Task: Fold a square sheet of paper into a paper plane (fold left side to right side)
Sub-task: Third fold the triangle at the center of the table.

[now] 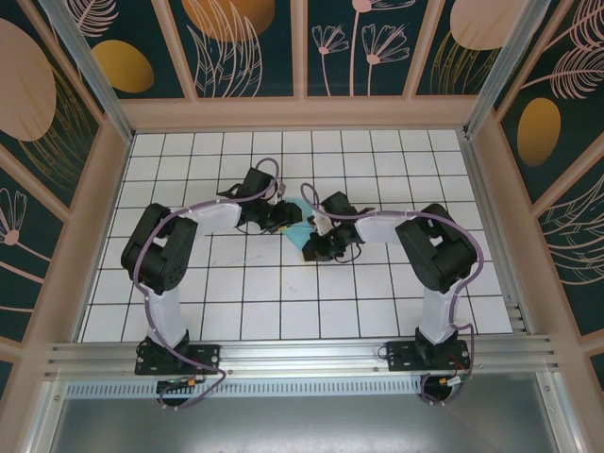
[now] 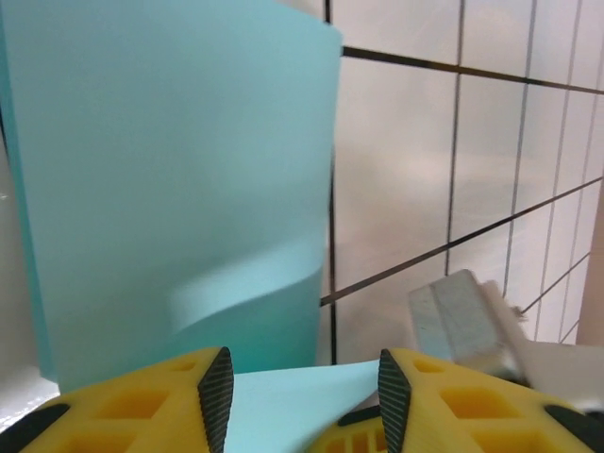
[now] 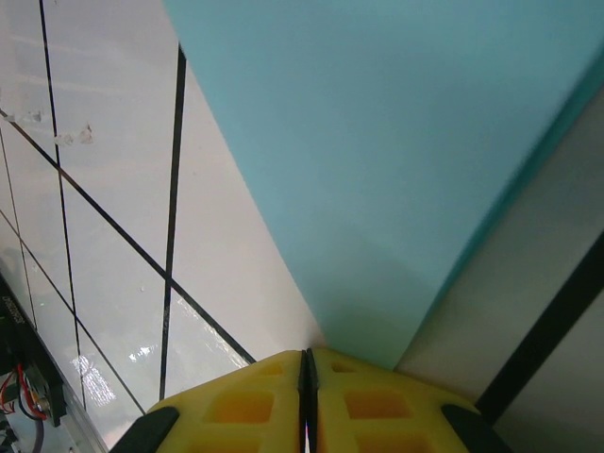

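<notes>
Left gripper: jaws apart, nothing clamped. Its yellow fingers sit on either side of a flat strip of the paper sheet. Beyond the tips the same sheet lies flat on the table and fills the left half of the left wrist view. To the right of the sheet is white gridded table. There is a blurry pale object near the right finger; can't tell what it is.

Right gripper: jaws pressed together, no gap. The turquoise sheet narrows right down to its tips; can't tell if it is pinched or just touched. Table tiles show on both sides of the paper.

Top view: the left arm and right arm both reach inward, with the grippers close together at mid-table. The sheet sits between them, mostly hidden, with a small turquoise patch showing.
</notes>
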Robot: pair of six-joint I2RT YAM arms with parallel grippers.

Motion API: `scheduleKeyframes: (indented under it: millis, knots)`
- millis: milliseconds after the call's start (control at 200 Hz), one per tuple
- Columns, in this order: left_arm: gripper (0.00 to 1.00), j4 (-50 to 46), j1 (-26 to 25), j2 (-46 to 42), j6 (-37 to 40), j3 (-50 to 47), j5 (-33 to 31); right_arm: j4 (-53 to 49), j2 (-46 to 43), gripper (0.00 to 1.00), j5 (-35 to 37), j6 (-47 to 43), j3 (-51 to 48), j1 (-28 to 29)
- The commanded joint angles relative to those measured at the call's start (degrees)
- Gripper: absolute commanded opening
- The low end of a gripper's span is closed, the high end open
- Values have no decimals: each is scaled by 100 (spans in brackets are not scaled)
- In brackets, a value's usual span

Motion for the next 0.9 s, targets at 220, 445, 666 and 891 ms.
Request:
scheduleKeyframes:
  millis: [220,445,666,891]
  knots:
    - [41,493,-266,-344,-385,-561,317,-321,312,12,473,95,-107,-24]
    - [41,638,-424,-39,-436,-565,367,-356,301,12,485,94,-99,-29]
    - [41,354,-422,394,-232,-487,-95,-244,158,12,400,86,-144,-24]
    - [40,271,-425,529,-171,-499,-272,8,-302,13,71,153,-154,-66]
